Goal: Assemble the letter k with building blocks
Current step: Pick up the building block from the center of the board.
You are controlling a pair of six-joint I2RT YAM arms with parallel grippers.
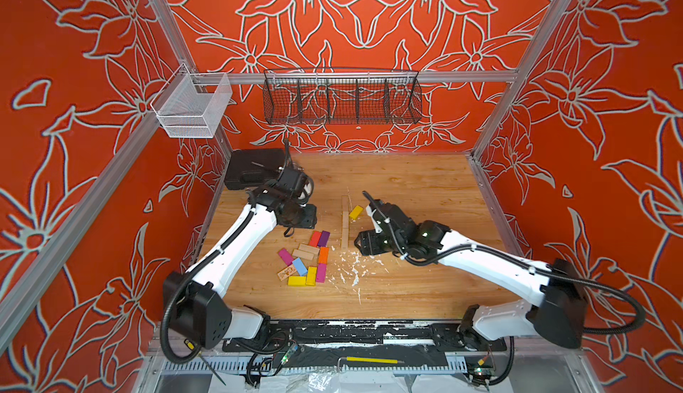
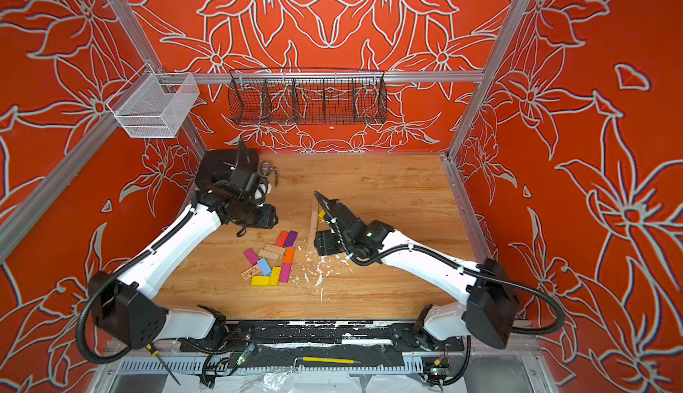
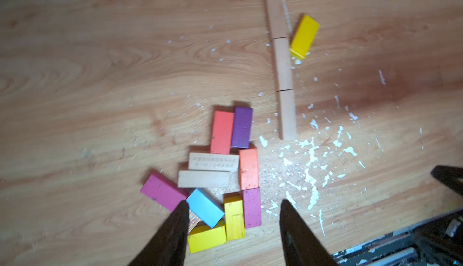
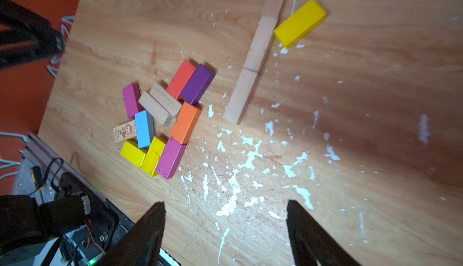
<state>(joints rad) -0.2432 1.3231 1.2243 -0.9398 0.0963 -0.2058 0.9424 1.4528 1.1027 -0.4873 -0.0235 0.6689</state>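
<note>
Building blocks [image 1: 323, 255], fifteen in all, lie on the wooden tabletop [image 1: 406, 187]. Three plain planks [image 3: 283, 63] lie end to end in one straight line. A yellow block [image 3: 304, 37] lies slanted just beside that line, on the right arm's side, with one corner at the middle plank; whether they touch I cannot tell.

The other eleven lie in a loose cluster on the left arm's side of the line:
- one red [image 3: 221, 132] and one purple [image 3: 241, 127], side by side
- one orange [image 3: 248, 168]
- two magenta [image 3: 162, 193] [image 3: 251, 207]
- one light blue [image 3: 205, 207], resting partly on its neighbours
- two yellow [image 3: 234, 217] [image 3: 206, 236]
- two plain, one bare [image 3: 204, 178] and one with fine print [image 3: 213, 161]
- one picture-printed plank [image 4: 124, 130], half under the blue

White flecks [image 3: 310, 152] lie scattered near the line's near end.

Two containers hang on the back rail. One is a white mesh basket [image 1: 192, 106] at the corner. The other is a black wire basket [image 1: 342, 101] split into five compartments, and only the wall pattern shows through its wires. A black case [image 1: 253, 167] sits at the table's far left corner.

The left gripper [image 3: 234, 202] hangs above the table beyond the cluster, claw released and grasping nothing. The right gripper [image 4: 225, 203] is beside the line's near end, also spread and grasping nothing.
</note>
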